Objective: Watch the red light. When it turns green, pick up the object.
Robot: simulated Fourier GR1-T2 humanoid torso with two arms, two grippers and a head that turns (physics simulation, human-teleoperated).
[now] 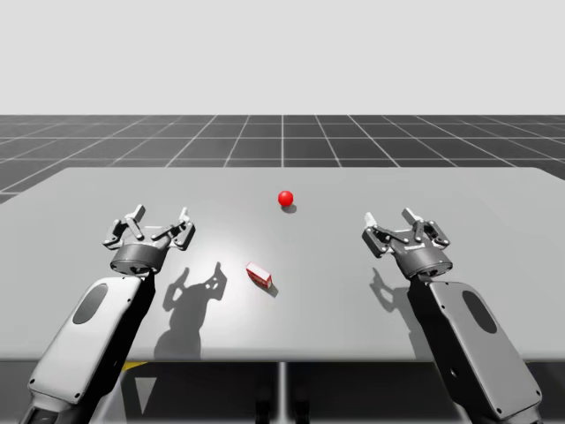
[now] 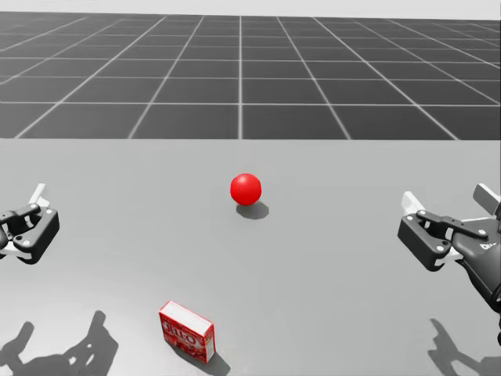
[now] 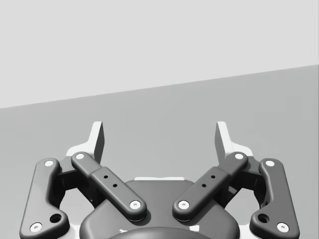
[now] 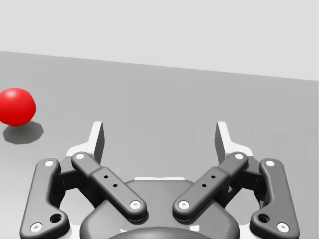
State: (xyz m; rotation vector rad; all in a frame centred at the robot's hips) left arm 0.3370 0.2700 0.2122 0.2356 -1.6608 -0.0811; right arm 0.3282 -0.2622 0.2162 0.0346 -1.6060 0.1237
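My grey left gripper and grey right gripper hover over the table, fingers spread apart, holding nothing.

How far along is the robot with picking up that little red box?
Nothing is done yet. The light shows red, so I am waiting: my left gripper and right gripper hover open, holding nothing. The small red box lies untouched on the table between them. Left: see green, reach, grasp, lift.
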